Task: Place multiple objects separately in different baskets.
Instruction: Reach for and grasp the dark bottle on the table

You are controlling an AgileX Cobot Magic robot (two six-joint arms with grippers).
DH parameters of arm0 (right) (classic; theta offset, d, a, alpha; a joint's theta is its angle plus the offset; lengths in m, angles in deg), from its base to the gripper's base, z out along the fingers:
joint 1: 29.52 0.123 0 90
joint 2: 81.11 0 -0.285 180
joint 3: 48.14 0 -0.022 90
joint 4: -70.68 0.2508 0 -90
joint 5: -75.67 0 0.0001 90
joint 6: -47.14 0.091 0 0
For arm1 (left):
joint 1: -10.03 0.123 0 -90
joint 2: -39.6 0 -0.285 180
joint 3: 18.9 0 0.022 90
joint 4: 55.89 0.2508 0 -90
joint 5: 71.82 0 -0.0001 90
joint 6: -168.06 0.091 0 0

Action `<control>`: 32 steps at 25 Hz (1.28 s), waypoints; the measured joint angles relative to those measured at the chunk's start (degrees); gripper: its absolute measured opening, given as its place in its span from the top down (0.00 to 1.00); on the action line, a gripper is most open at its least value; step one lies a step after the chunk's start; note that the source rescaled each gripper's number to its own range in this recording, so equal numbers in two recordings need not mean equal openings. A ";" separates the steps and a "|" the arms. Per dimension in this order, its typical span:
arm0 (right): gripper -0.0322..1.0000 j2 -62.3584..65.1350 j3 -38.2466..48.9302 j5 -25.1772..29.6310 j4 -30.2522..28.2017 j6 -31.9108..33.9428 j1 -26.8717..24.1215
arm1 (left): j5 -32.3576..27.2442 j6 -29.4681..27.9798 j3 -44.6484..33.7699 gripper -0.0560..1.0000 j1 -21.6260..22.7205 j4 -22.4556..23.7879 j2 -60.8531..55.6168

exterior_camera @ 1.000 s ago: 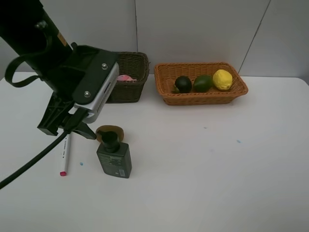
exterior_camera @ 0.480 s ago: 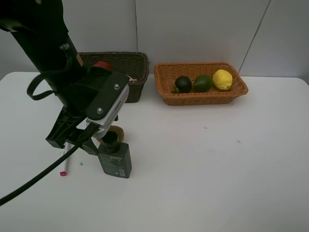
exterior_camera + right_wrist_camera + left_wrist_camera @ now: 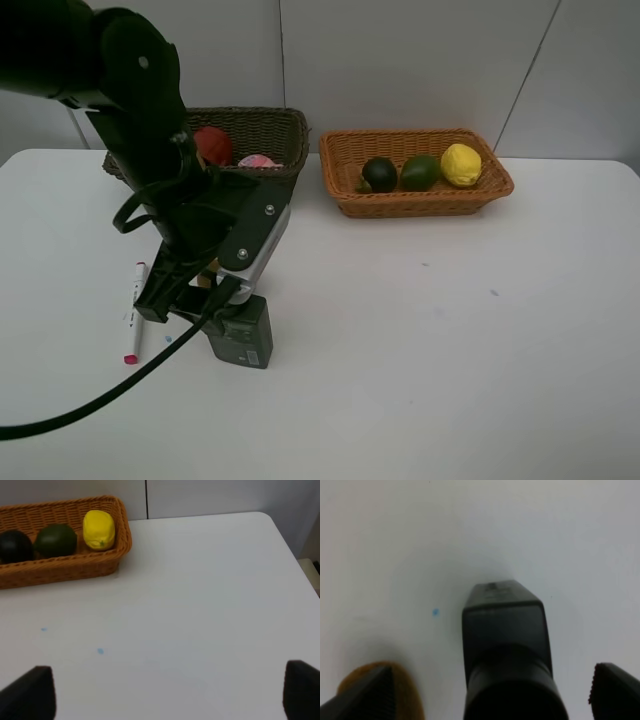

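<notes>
Dark green plastic pump bottle (image 3: 240,338) stands near left, between the left gripper's (image 3: 487,695) spread fingers. Pickup step: closing on it seems next. Right gripper (image 3: 165,692) hangs idle, fingers spread.

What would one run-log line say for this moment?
left fingers open, flanking pump bottle | right fingers open, empty | marker on table

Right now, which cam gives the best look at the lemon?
Right wrist: the yellow lemon is large, sharp and unobstructed at the end of the orange-tan basket, beside the green avocado. Exterior high shows the lemon too, only smaller. Left wrist doesn't show it.
</notes>
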 joint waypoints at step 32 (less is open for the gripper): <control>0.01 0.00 0.00 0.00 0.00 0.00 0.00 | 1.92 -0.20 0.50 0.59 -1.31 -0.33 7.29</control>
